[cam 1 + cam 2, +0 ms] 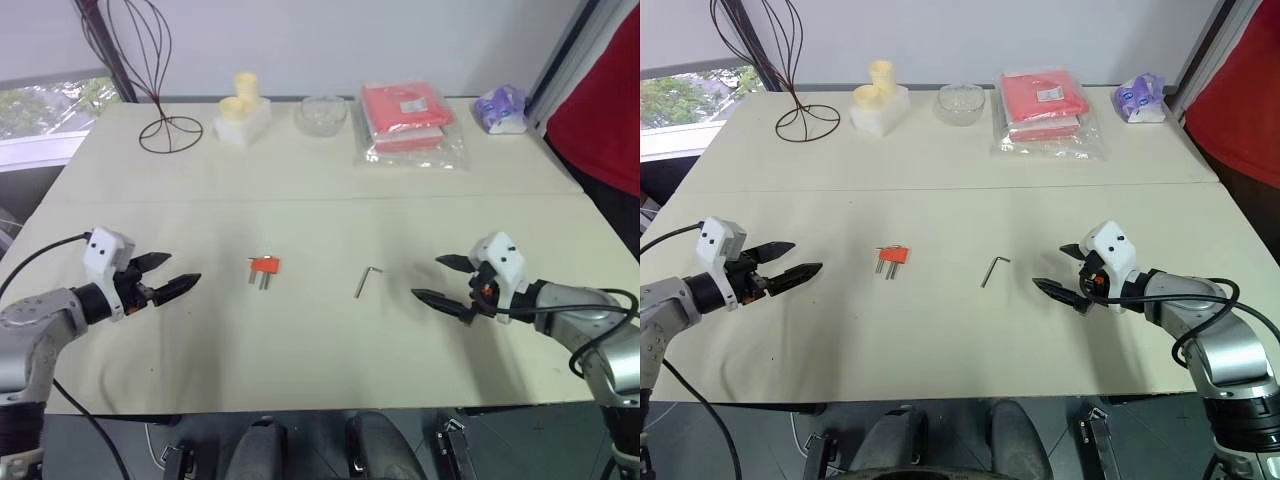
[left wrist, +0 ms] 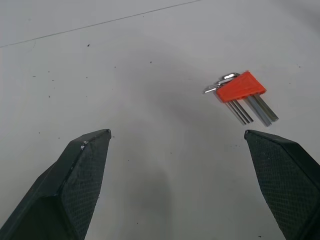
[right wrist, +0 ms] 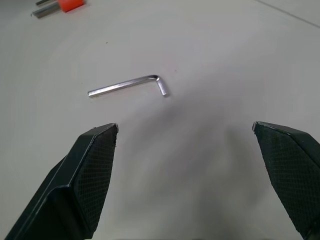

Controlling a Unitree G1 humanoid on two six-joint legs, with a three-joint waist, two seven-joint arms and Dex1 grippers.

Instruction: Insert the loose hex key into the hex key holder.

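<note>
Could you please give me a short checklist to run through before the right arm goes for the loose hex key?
1. Right pincer open and empty: ok.
2. Left pincer open and empty: ok.
3. Loose hex key lying flat on the table, apart from other things and ahead of the right pincer: ok.
4. Hex key holder free on the table, between the left pincer and the loose key, not yet held steady: not ok.
5. Free slot in the holder for the loose key: cannot tell.
6. Path from right pincer to key unobstructed: ok.
</note>
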